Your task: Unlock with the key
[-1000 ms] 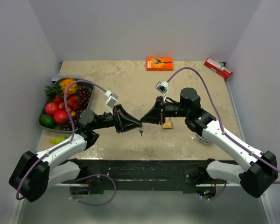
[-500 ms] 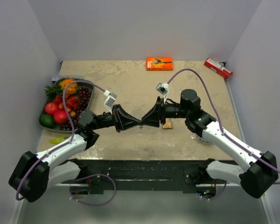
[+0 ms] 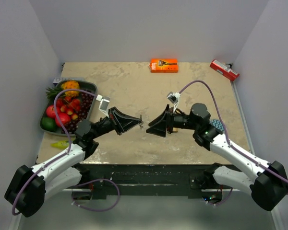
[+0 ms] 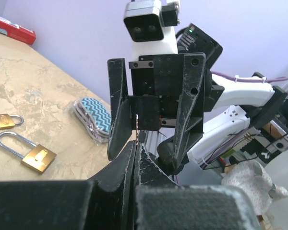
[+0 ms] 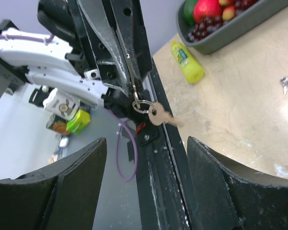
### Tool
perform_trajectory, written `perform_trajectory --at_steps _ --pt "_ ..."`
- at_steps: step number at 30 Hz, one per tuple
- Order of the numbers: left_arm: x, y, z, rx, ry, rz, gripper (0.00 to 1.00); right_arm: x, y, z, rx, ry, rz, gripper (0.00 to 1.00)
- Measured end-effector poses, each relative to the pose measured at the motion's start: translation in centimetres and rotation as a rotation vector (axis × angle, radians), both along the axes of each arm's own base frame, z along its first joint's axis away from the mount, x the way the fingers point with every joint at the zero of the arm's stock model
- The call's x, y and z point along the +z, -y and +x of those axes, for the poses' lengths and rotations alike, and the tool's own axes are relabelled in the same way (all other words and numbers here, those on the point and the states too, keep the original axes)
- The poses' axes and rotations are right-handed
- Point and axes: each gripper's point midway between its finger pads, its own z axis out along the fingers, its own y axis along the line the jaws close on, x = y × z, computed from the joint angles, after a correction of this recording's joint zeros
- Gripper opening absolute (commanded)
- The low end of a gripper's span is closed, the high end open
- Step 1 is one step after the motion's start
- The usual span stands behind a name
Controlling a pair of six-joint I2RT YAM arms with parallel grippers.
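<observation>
My left gripper (image 3: 139,121) is shut on a thin key (image 5: 130,72), held off the table near its middle. From that key hangs a ring with a second key (image 5: 157,116). In the left wrist view the shut fingertips (image 4: 136,146) point straight at my right gripper (image 3: 153,128), which faces them a short gap away. Its jaws stand wide open with nothing between them (image 5: 146,143). Two brass padlocks (image 4: 32,155) (image 4: 4,120) lie on the table below the right gripper. In the top view the right gripper hides them.
A grey fruit tray (image 3: 92,87) sits at the left, with a yellow bottle (image 5: 187,62) near the front edge. An orange box (image 3: 163,65) and a red box (image 3: 224,70) lie at the back. A chevron pouch (image 4: 92,114) lies by the right arm. A small key (image 5: 284,84) lies on the table.
The right gripper opened. The left gripper closed fully on the key and pulled back left, so the two grippers are now apart.
</observation>
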Motion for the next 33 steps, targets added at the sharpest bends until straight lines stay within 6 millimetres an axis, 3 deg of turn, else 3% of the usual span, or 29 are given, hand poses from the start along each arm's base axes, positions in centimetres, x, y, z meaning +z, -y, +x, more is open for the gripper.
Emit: perform_trajectory --at_steps 15,23,33 --pt "0.7 -0.2 0.2 0.013 -0.038 -0.047 0.00 2.4 -0.9 0.6 -0.062 0.099 0.094 0.42" --pt "0.7 -0.2 0.2 0.010 -0.047 -0.049 0.00 1.8 -1.9 0.8 -0.051 0.101 0.089 0.30" --pt "0.4 0.0 0.3 0.001 -0.063 -0.047 0.00 2.7 -2.2 1.0 -0.050 0.137 0.112 0.18"
